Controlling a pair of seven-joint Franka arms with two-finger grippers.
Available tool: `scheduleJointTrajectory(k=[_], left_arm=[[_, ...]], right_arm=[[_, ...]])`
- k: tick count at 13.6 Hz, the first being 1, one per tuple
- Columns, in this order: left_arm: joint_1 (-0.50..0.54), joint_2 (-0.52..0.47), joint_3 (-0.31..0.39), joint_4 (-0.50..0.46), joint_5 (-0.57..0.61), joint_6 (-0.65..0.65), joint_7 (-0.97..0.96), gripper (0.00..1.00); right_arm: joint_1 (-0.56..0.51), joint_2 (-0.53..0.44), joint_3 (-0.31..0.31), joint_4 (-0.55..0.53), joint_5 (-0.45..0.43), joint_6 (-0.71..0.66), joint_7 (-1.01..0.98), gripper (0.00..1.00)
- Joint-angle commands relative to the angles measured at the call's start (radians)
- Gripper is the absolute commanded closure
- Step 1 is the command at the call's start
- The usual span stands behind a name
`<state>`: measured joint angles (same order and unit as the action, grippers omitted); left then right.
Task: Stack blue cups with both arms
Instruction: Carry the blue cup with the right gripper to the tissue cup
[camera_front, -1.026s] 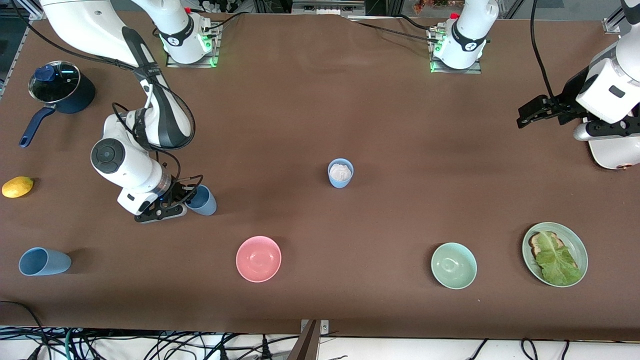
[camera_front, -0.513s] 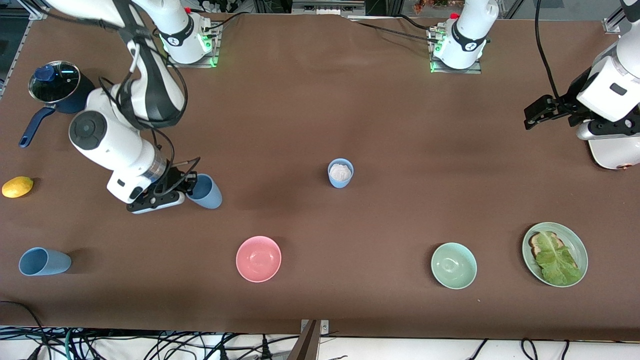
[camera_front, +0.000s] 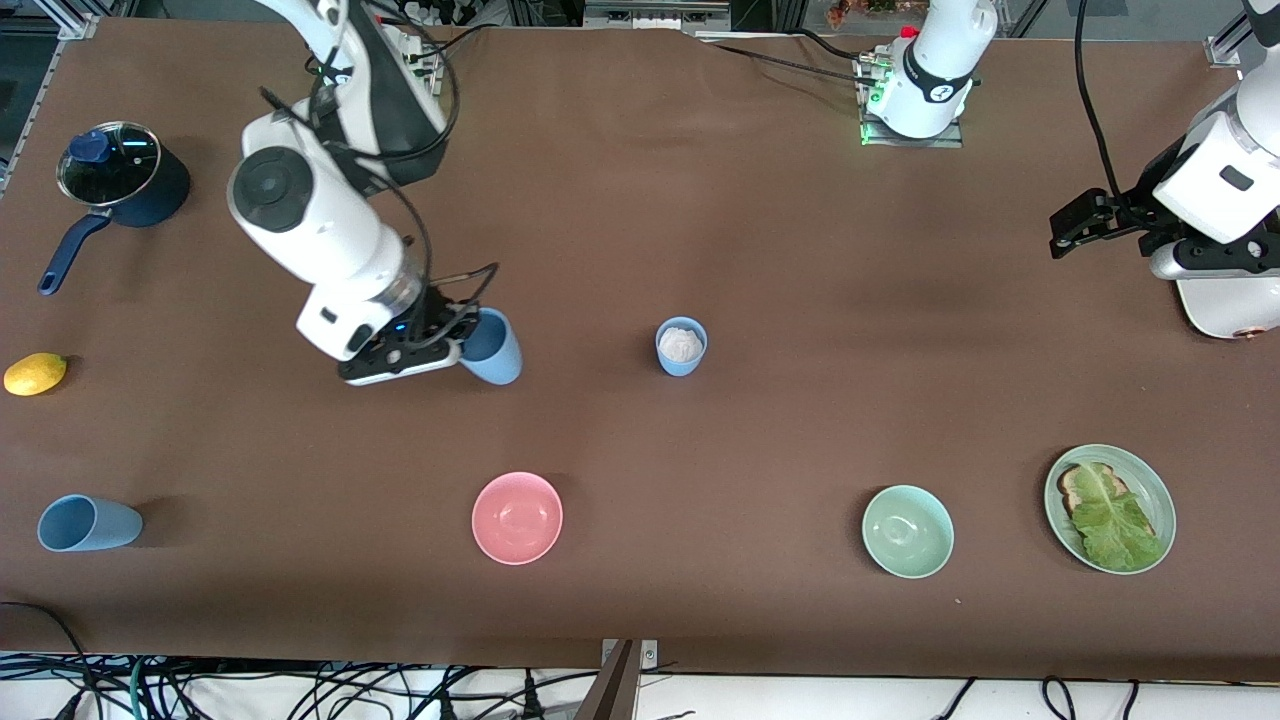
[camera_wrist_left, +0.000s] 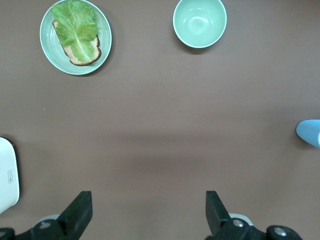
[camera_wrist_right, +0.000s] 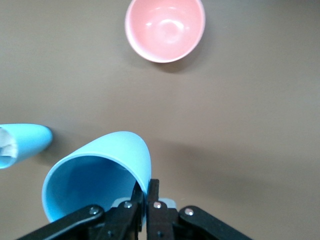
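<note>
Right claw (camera_front: 462, 345): clamped on the rim of a tilted smooth sky-blue cup (camera_front: 492, 348), up over bare brown table (camera_front: 700, 200).
Upright blue cup with white filling (camera_front: 681, 346): mid-table, apart from held cup.
Third blue cup, standing upright (camera_front: 88, 523): near the table's front edge, right arm's end.
Left claw (camera_wrist_left: 145, 215): spread wide, waiting over bare table.
</note>
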<state>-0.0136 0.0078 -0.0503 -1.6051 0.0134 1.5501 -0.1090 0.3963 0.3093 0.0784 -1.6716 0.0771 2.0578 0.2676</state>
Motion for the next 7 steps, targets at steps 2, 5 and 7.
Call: scheduleJointTrajectory(k=[2,5,7], left_arm=[[0.018,0.012,0.0,0.028,-0.026,-0.013,0.031,0.0],[0.02,0.011,0.0,0.028,-0.027,-0.018,0.031,0.0],[0.018,0.011,-0.002,0.028,-0.027,-0.018,0.031,0.0]], right_arm=[[0.136,0.121,-0.009,0.194,-0.078,-0.077,0.232,1.0],[0.211,0.189,-0.009,0.274,-0.082,-0.068,0.372,1.0],[0.251,0.227,-0.011,0.337,-0.079,-0.071,0.451,1.0]])
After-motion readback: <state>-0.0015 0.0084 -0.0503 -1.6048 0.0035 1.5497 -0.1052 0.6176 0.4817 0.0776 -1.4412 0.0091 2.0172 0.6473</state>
